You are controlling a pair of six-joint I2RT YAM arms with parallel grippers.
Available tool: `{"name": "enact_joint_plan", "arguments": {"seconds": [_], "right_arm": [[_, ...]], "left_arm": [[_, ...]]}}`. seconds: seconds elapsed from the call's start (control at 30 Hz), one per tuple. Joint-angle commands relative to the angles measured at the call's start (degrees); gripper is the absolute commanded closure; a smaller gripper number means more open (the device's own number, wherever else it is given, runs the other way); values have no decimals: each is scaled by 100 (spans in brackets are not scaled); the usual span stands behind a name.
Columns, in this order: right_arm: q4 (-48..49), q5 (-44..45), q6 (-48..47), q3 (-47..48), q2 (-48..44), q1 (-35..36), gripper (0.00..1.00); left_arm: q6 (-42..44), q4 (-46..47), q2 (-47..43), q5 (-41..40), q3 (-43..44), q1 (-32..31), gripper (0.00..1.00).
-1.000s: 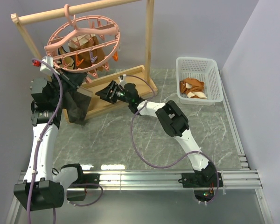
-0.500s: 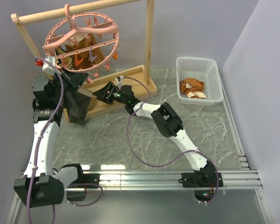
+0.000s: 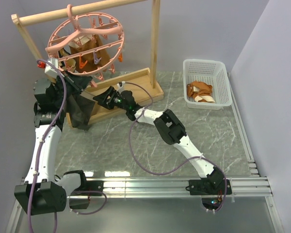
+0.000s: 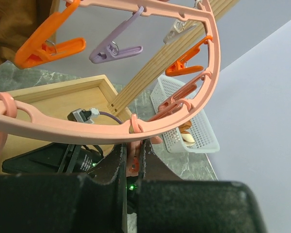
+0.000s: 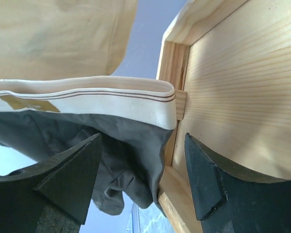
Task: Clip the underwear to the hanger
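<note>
The pink hanger (image 3: pixel 85 42) hangs by its hook from the wooden rail, with brown cloth pieces clipped inside the ring. In the left wrist view its ring (image 4: pixel 87 130) crosses just above my jaws. My left gripper (image 3: pixel 77 85) is at the ring's lower front edge, shut on a pink clip (image 4: pixel 132 160) under the ring. The dark underwear (image 3: pixel 80 109) hangs below it; what holds its top is hidden. My right gripper (image 3: pixel 103 98) is open just right of the underwear. In the right wrist view the pale waistband (image 5: pixel 92 99) and dark fabric (image 5: pixel 128 145) lie between the open fingers (image 5: pixel 70 179).
The wooden frame rack (image 3: pixel 155 43) stands at the back with its base board (image 3: pixel 136 82) behind my right gripper, close on its right side in the right wrist view (image 5: pixel 242 87). A white basket (image 3: pixel 222 85) at the back right holds orange-and-cream garments (image 3: pixel 200 91).
My right gripper has moved left, up to the hanging underwear. The hanger ring has shifted slightly. The left arm has barely moved.
</note>
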Motion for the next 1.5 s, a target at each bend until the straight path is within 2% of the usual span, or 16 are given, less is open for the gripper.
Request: {"name": "enact_joint_plan", "arguments": {"seconds": [0.0,0.43,0.77,0.97,1.07,1.13,1.17,1.2,1.23,1.37,1.47], "right_arm": [[-307,218,7,418,218,135,25],[-492,280,104,1252,798,240,31],[-71,8,218,1438,948,240,41],[368,-142,34,1534,878,197,60],[430,-124,-19,1684,895,170,64],[501,-159,-63,1754,895,161,74],[553,-185,-72,1728,851,161,82],[693,-212,-81,1580,799,170,94],[755,-221,-90,1431,642,153,98],[1299,-300,-414,438,-18,91,100],[1555,-317,-1036,-309,-536,21,100]], "left_arm": [[75,-3,80,51,244,20,100],[171,-222,159,95,358,20,100],[180,-258,255,95,341,12,100],[206,-258,299,104,376,20,100],[241,-310,282,68,367,20,100],[268,-337,255,60,341,20,100],[268,-346,264,42,341,20,100],[268,-346,255,42,315,12,100],[250,-337,255,33,306,20,100],[259,-319,282,7,332,20,100],[277,-363,317,-28,324,29,100]]}}
